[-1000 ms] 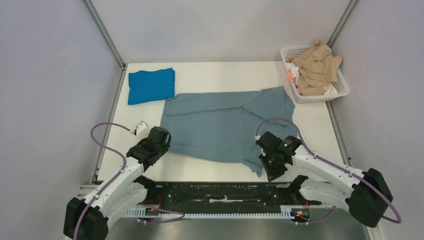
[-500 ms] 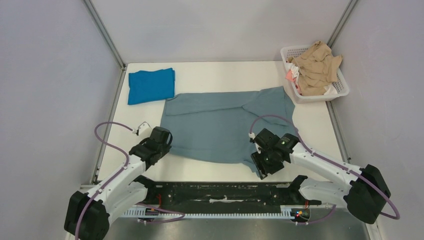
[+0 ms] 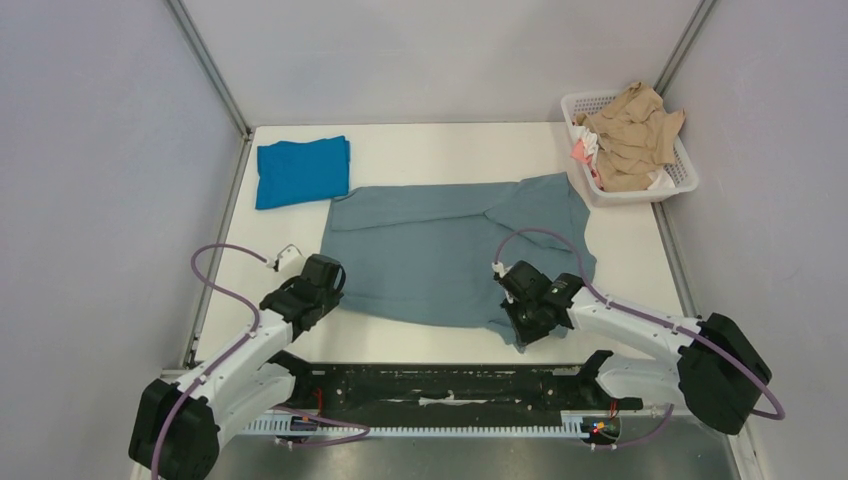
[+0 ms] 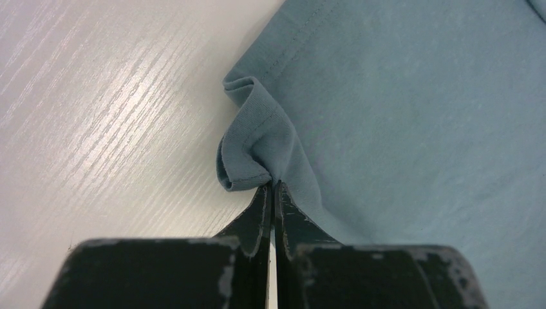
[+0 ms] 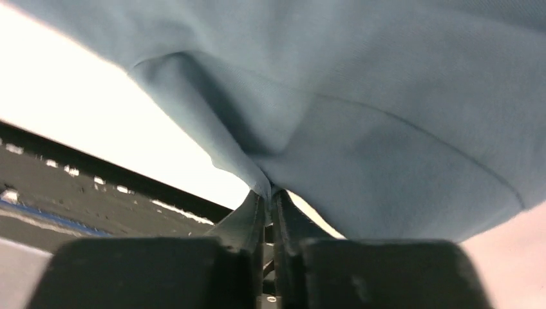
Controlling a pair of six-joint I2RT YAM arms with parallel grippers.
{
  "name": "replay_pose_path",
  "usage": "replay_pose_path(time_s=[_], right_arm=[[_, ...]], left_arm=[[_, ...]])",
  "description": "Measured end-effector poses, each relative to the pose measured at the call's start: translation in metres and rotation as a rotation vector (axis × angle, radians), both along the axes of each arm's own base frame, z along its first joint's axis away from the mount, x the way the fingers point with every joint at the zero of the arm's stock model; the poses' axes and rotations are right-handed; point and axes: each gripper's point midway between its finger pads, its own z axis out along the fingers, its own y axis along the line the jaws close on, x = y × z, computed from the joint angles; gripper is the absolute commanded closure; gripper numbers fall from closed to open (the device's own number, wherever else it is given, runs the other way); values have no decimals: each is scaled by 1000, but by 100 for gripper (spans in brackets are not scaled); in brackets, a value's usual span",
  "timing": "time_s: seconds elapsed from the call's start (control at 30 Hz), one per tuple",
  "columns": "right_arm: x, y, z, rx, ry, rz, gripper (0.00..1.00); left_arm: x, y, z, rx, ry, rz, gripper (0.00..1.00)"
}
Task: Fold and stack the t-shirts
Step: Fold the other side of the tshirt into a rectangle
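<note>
**Two shirts, two grippers, one basket**

Two t-shirts lie on the white table (image 3: 440, 150). One grey-blue t-shirt (image 3: 440, 260) is spread mostly flat across the middle, soft and lightly creased, with one sleeve angled toward the far right. One cobalt t-shirt (image 3: 301, 171) sits folded into a neat rectangle at the far left, just beside the larger shirt's far-left corner.

The left gripper (image 4: 272, 187) has its fingers pressed together on a small rolled fold of hem at the grey-blue shirt's near-left corner. The right gripper (image 5: 269, 193) pinches the near-right corner, and the cloth there is drawn up into a ridge at its tips.

One white lattice basket (image 3: 684, 181) stands at the far right, heaped with tan cloth (image 3: 630, 130).
</note>
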Motion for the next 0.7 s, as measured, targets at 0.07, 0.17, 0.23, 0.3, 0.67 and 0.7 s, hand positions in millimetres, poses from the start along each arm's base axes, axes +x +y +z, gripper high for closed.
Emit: replay_pose_path(time_s=[0.07, 0.17, 0.23, 0.3, 0.67, 0.7], right_arm=[[2, -6, -2, -46, -3, -18, 100], [12, -18, 11, -154, -11, -36, 97], [29, -14, 32, -197, -41, -38, 96], [48, -3, 49, -210, -73, -27, 95], [189, 39, 70, -437, -304, 87, 48], [211, 44, 72, -453, -341, 82, 46]], left_arm=[[0, 0, 1, -1, -2, 0, 98], [1, 0, 3, -5, -14, -1, 98], [2, -1, 5, -7, -25, -4, 98], [4, -1, 6, -10, -34, -4, 98], [34, -1, 0, 39, 9, 16, 98], [41, -3, 0, 41, 9, 14, 98]])
